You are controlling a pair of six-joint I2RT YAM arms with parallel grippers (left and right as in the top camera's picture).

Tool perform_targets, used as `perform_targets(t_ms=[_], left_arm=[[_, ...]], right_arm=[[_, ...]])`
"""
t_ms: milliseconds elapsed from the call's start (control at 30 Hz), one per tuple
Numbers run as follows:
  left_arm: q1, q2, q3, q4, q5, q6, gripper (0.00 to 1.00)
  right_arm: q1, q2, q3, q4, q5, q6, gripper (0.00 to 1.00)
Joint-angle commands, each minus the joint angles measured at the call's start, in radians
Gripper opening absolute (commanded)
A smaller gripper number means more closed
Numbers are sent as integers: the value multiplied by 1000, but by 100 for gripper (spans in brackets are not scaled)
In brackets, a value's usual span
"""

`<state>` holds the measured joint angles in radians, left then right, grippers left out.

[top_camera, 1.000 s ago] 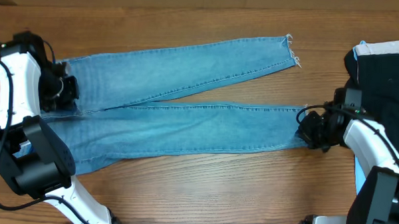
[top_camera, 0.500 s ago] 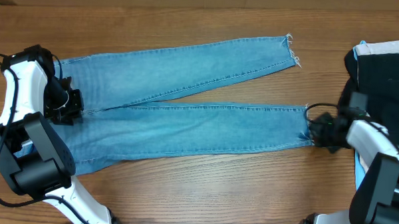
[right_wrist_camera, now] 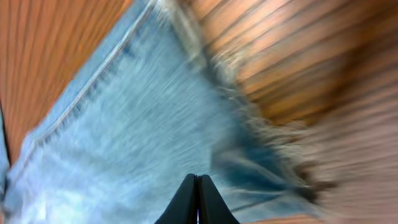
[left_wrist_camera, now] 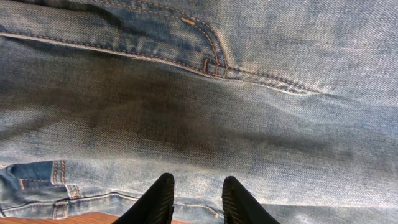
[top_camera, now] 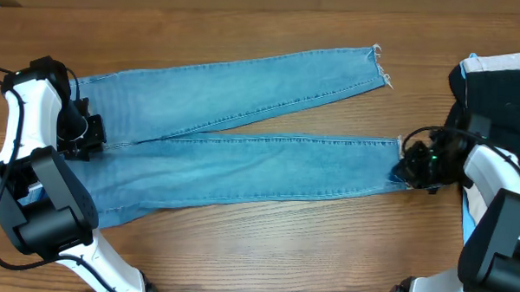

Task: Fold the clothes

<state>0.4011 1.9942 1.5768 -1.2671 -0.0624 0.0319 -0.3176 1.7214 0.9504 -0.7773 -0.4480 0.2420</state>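
So the jeans (top_camera: 242,158) run left-to-right, lower leg's hem right at the right gripper (right_wrist_camera: 198,182), fingers pressed together. Left gripper (left_wrist_camera: 196,190) is spread over the waist end.

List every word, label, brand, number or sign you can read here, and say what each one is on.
None can be read.
The jeans show only orange stitching in the left wrist view, with no tag or patch.
The dark clothes at the table's right edge show no print.
The right wrist view is motion-blurred, and no text shows there.
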Motion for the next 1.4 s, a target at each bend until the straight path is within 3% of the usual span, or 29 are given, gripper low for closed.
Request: perform_targets(t_ms=[0,233,367,533,700,733,900,1000,1200,1367], left_arm=[[4,-16,-5,4,-15,-13,29],[4,-16,-5,-4,-16,-13,29],[4,-16,-5,-3,-16,-13,30],[4,-16,-5,-3,-16,-13,31],[4,-16,-5,10,-19,-13,37],[6,-16,-5,37,-34,-13,34],[6,-11,-6,141,-51,-8,4],[6,4,-7,199,-51,31,4],[6,57,-26,300,-53,122,4],[6,91,-26,390,-53,127,5]], right_arm=[[56,-10,-76,56,4,-1,4],[84,-8,-254,254,275,257,4],[31,-8,-263,213,587,372,4],[-24,-8,-154,126,721,372,4],[-32,-8,-8,55,695,356,4],[-32,-8,27,42,618,297,4],[-31,-15,96,-10,125,15,4],[-30,-16,93,-73,-60,-34,4],[21,-15,3,-143,-32,-32,4],[71,-14,-151,-8,34,72,4]])
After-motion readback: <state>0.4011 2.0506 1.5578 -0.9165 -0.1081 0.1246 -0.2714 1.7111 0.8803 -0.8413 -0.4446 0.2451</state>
